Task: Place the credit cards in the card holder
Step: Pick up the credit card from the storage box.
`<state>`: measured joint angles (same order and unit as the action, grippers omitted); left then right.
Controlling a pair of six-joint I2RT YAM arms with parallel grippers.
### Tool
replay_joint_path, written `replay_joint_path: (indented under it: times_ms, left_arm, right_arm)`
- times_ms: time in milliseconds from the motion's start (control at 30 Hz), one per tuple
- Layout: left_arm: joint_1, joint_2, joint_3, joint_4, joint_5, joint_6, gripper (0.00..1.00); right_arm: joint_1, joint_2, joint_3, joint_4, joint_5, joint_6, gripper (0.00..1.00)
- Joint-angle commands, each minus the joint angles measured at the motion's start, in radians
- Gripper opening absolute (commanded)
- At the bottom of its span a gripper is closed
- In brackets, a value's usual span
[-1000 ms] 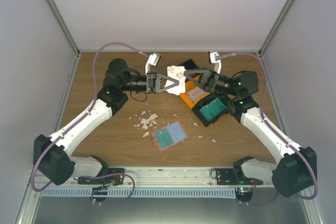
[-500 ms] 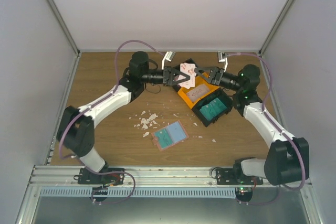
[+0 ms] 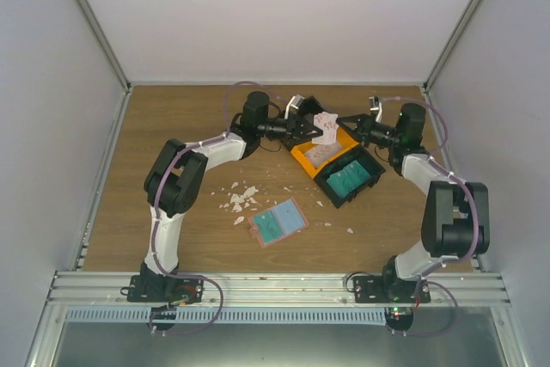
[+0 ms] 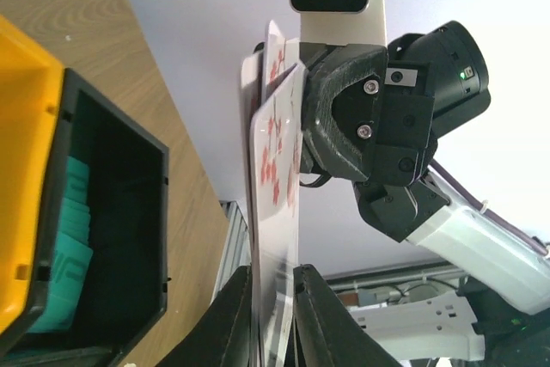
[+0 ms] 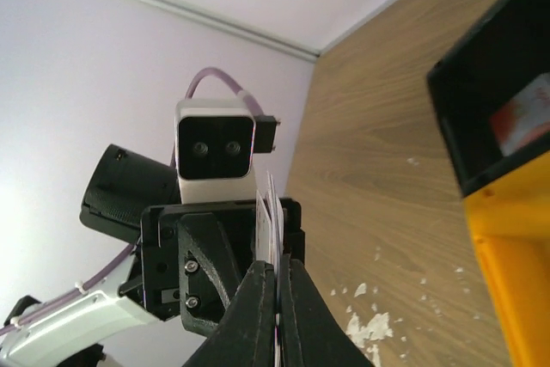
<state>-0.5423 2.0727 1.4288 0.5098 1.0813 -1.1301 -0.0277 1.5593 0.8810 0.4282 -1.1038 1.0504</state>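
Observation:
A small fan of white credit cards with red markings (image 3: 326, 124) hangs in the air above the orange bin, at the back of the table. My right gripper (image 3: 338, 126) is shut on the cards (image 5: 268, 221) from the right, its tips (image 5: 279, 266) pinched tight. My left gripper (image 3: 315, 129) faces it from the left. Its jaws (image 4: 273, 272) stand slightly apart around the cards' near end (image 4: 275, 152), not pinching them. The card holder (image 3: 278, 223) lies open and flat on the table in front, with a teal card on its left half.
Under the cards is an orange bin (image 3: 301, 157) holding a white card. Beside it a black bin (image 3: 325, 188) contains teal cards (image 4: 73, 238). White crumbs (image 3: 239, 199) are scattered left of the card holder. Grey walls enclose the table on three sides.
Both grippers have carried the cards to the right and further back. The right gripper has closed tight on the cards and the left jaws have eased apart.

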Motion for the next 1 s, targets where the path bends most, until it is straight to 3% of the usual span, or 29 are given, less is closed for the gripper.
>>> replay_joint_path:
  times_ms: [0,833,967]
  left_arm:
    - [0.019,0.044,0.046,0.104,0.028,-0.046,0.17]
    - [0.012,0.156,0.03,0.125,0.015,-0.072,0.13]
    - [0.01,0.155,0.023,0.122,0.018,-0.073,0.09]
  right_arm:
    - [-0.041,0.054,0.025,-0.014,0.018,-0.036,0.0]
    - [-0.069,0.215,0.04,0.097,0.023,0.048,0.01]
    - [-0.07,0.221,0.051,0.076,0.031,0.03,0.01]
